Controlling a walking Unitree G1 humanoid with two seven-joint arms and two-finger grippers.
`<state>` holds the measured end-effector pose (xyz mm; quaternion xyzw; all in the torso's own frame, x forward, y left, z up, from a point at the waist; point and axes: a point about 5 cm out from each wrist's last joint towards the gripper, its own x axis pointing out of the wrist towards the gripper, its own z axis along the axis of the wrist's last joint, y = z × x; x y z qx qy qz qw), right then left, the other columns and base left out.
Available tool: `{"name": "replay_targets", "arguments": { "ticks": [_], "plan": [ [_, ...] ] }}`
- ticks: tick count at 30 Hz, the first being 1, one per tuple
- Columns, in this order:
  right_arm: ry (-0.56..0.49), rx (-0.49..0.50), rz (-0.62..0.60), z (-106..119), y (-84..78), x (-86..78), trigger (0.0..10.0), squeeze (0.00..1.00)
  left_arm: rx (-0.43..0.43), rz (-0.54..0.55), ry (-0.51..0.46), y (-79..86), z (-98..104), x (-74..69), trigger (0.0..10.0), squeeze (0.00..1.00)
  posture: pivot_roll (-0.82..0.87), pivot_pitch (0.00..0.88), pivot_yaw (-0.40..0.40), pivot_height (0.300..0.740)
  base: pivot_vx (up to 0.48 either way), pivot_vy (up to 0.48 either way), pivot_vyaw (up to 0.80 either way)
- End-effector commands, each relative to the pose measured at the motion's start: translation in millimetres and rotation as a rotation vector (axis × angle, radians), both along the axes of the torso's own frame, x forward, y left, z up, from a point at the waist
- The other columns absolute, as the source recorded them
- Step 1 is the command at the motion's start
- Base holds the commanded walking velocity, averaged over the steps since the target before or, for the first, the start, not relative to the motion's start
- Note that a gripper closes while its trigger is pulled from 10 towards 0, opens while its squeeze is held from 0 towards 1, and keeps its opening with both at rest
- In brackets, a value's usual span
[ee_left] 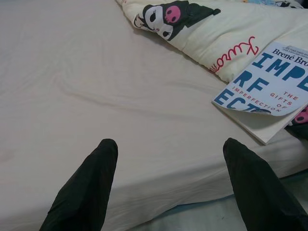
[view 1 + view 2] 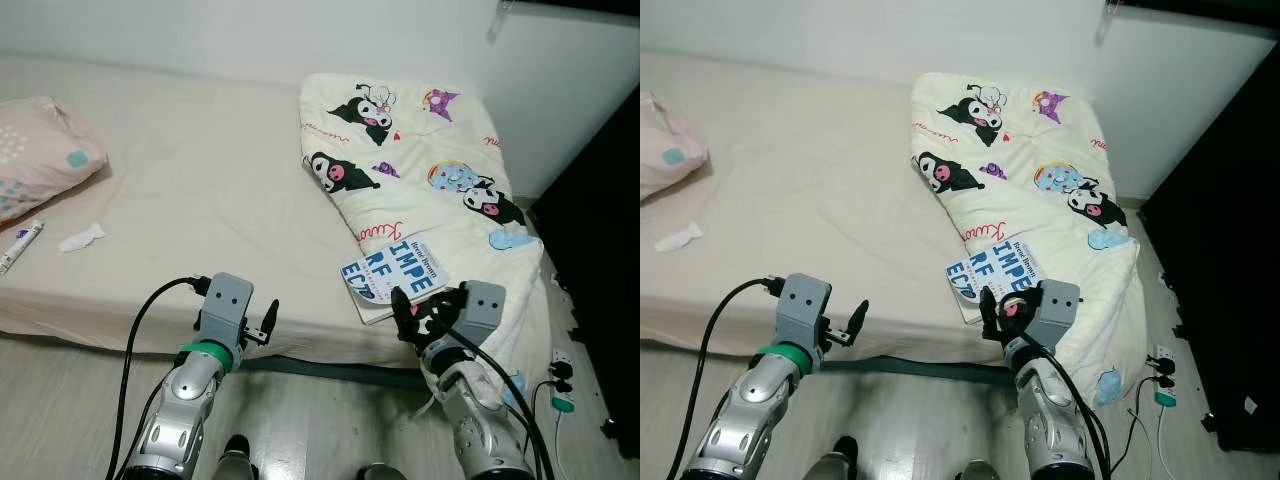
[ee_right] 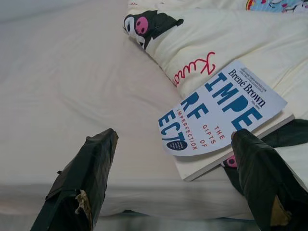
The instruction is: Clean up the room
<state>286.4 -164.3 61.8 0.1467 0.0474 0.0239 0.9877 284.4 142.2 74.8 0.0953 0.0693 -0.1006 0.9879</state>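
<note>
A white-and-blue paperback book (image 2: pixel 392 275) lies at the bed's front edge, partly on a cream cartoon-print blanket (image 2: pixel 420 170). My right gripper (image 3: pixel 173 185) is open just in front of the book; one fingertip (image 3: pixel 255 163) is by the book's near corner. My left gripper (image 1: pixel 171 192) is open too, level with the mattress edge (image 2: pixel 120 320) left of the book, with bare sheet ahead of it. At the far left of the bed are a pink pillow (image 2: pixel 40 155), a crumpled white tissue (image 2: pixel 82 238) and a small tube (image 2: pixel 20 245).
The bed (image 2: pixel 200 180) runs along a white wall. A black piece of furniture (image 2: pixel 600 250) stands at the right, with a power strip and plugged cables (image 2: pixel 560 385) on the floor below it. Pale wood floor (image 2: pixel 60 400) lies under my arms.
</note>
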Motion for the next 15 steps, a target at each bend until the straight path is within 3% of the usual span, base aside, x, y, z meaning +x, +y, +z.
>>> {"name": "replay_targets", "arguments": {
  "ticks": [1, 15],
  "plan": [
    [0.031, -0.018, -0.015, -8.2, -4.8, -4.8, 10.0, 0.0, 0.0, -0.009, 0.024, -2.1, -6.4, -2.2, 10.0, 0.0, 0.02, 0.075, -0.019, 0.714, 0.0, 0.0, 0.0],
    [0.028, -0.031, -0.019, -10.3, -5.4, -4.0, 10.0, 0.0, 0.002, -0.01, 0.021, -2.1, -6.4, -1.3, 10.0, 0.0, 0.02, 0.069, -0.019, 0.649, 0.0, 0.0, 0.0]
  ]
}}
